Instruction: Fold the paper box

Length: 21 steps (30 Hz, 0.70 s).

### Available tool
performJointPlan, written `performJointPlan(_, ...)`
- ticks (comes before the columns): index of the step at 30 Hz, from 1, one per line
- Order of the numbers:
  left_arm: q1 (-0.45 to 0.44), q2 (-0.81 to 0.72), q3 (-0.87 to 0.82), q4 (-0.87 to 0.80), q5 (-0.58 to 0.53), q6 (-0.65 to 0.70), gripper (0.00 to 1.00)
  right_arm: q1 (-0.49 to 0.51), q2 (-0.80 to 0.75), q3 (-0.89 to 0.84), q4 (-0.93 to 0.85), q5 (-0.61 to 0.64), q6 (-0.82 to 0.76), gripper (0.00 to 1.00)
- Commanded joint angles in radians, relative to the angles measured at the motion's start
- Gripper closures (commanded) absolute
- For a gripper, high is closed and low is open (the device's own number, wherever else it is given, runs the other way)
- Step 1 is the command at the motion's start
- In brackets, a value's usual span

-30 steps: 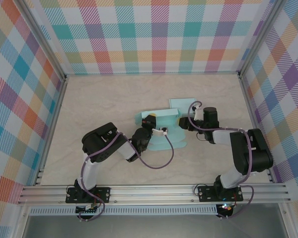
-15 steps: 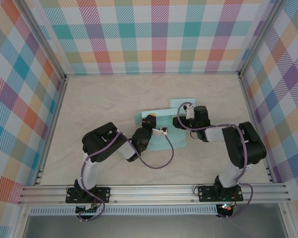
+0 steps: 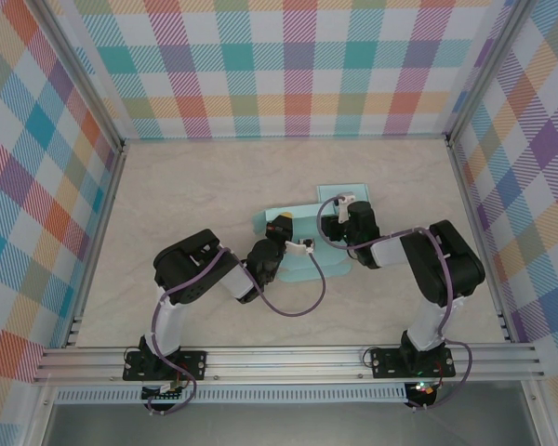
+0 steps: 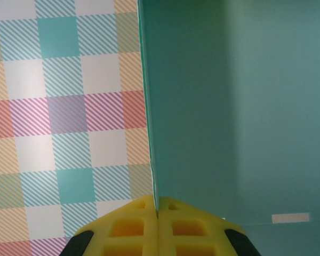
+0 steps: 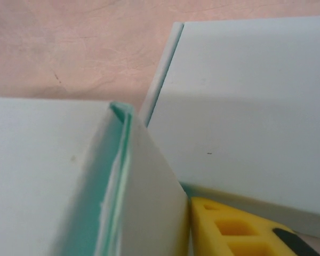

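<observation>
Pinching the teal paper box, my left end effector sits mid-frame in the top view, close to my right end effector. Some walls look raised, while a separate, closed box stands on the table just above. In the left wrist view, my yellow pads at bottom centre are pressed together on the thin edge of an upright box wall. In the right wrist view, one yellow pad at lower right lies beside a doubled-over wall; I cannot tell whether that end effector is spread. I judge the folding partway done, with the open box left to close.
</observation>
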Motion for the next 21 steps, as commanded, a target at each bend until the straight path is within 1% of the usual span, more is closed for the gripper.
performJointPlan(1, -0.020, -0.005, -0.010, -0.070, 0.021, -0.033, 1.00, 0.015, 0.007, 0.021, 0.036, 0.078, -0.011, 0.77)
performJointPlan(2, -0.023, -0.012, -0.010, -0.071, 0.016, -0.045, 1.00, 0.017, 0.010, 0.019, 0.034, 0.092, -0.015, 0.82)
performJointPlan(4, -0.031, -0.023, -0.005, -0.073, 0.001, -0.067, 1.00, 0.020, 0.011, 0.016, 0.036, 0.104, -0.017, 0.88)
performJointPlan(6, -0.043, -0.033, 0.003, -0.079, -0.020, -0.090, 0.90, 0.030, 0.005, 0.013, 0.029, 0.137, -0.024, 0.94)
performJointPlan(8, -0.065, -0.049, 0.020, -0.100, -0.053, -0.133, 0.77, 0.046, 0.000, 0.014, 0.014, 0.178, -0.038, 0.95)
performJointPlan(9, -0.078, -0.058, 0.027, -0.107, -0.065, -0.150, 0.69, 0.051, -0.004, 0.012, 0.008, 0.191, -0.044, 0.96)
performJointPlan(11, -0.106, -0.085, 0.047, -0.119, -0.105, -0.197, 0.42, 0.060, -0.009, 0.006, 0.004, 0.207, -0.047, 1.00)
performJointPlan(13, -0.127, -0.122, 0.062, -0.142, -0.142, -0.271, 0.14, 0.062, -0.009, -0.001, 0.002, 0.210, -0.043, 1.00)
performJointPlan(14, -0.137, -0.144, 0.063, -0.159, -0.159, -0.312, 0.04, 0.063, -0.010, -0.004, 0.001, 0.210, -0.046, 1.00)
performJointPlan(15, -0.144, -0.166, 0.062, -0.178, -0.167, -0.346, 0.00, 0.063, -0.012, -0.008, 0.000, 0.210, -0.051, 1.00)
performJointPlan(21, -0.203, -0.291, 0.014, -0.241, -0.278, -0.501, 0.00, 0.064, -0.033, -0.024, -0.003, 0.224, -0.077, 1.00)
